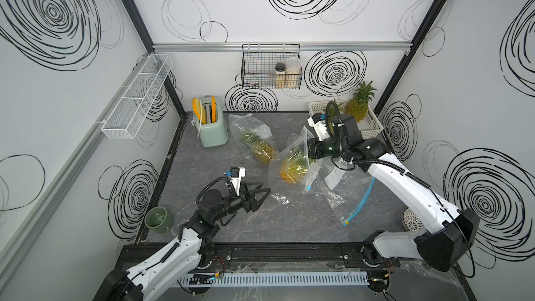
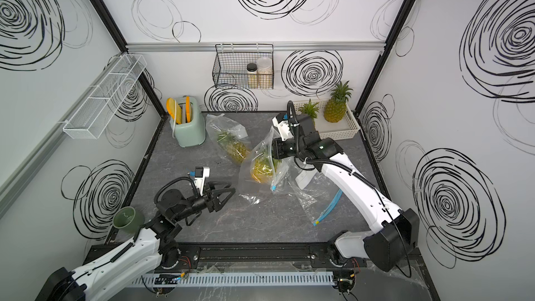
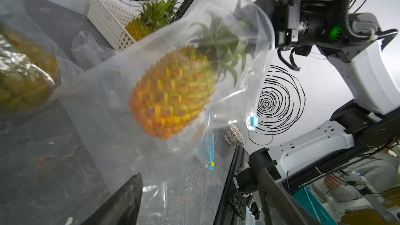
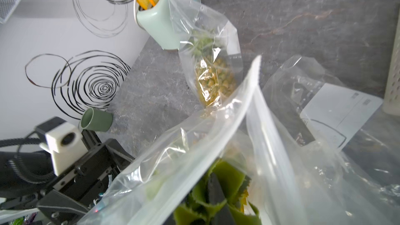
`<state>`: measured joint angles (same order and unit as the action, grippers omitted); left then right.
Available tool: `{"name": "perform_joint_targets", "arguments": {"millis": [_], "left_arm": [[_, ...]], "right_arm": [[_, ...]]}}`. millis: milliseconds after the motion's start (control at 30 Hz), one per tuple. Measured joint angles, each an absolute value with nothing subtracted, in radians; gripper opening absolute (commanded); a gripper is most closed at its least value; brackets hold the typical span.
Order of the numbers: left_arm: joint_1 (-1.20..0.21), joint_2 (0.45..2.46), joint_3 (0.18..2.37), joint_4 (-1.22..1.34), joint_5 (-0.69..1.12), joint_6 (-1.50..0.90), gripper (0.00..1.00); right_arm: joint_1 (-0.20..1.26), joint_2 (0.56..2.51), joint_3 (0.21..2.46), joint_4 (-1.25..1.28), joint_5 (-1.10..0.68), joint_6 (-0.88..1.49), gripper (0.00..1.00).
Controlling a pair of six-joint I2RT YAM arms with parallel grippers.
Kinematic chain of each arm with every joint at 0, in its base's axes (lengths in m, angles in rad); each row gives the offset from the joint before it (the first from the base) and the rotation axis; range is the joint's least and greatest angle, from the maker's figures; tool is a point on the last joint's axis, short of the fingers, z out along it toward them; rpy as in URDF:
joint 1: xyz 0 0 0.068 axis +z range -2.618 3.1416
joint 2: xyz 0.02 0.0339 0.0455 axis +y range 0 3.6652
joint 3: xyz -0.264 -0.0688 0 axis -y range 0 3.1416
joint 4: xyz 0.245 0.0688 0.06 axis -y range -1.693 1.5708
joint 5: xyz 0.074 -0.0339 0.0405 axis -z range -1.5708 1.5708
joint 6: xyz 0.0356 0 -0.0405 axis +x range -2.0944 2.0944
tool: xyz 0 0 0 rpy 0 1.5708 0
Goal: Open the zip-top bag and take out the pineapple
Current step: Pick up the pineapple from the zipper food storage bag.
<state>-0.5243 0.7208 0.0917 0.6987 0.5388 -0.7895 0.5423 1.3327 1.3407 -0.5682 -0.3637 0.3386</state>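
Nearest, the left fingers [image 3: 121, 204] stand spread and empty beside the bag [image 3: 104, 109], probably ready to tug it off. Beyond, the right fingers [image 4: 216, 189] clamp the crown of the pineapple [image 3: 173, 96], hoisting it above the tabletop [image 1: 231, 227], bag around it.

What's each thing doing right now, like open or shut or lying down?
pineapple: inside the bag.
bag: open, held up around the pineapple.
right gripper: shut on the pineapple's leaves.
left gripper: open, empty.
second bag: lying down, another pineapple inside; zip unclear.
empty bag: flat on the table.
toaster: upright, slices in it.
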Motion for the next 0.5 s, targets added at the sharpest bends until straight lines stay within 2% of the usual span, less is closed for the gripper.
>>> {"name": "perform_joint_targets", "arguments": {"millis": [367,500], "left_arm": [[-0.608,0.769,0.049,0.873,0.488,-0.850,0.98],[-0.618,0.847,0.045,0.941,0.460,-0.851,1.00]], "right_arm": [[0.512,1.364,1.498,-0.569,-0.462,0.323,0.00],[0.512,1.368,1.544,-0.569,-0.493,0.324,0.00]]}}
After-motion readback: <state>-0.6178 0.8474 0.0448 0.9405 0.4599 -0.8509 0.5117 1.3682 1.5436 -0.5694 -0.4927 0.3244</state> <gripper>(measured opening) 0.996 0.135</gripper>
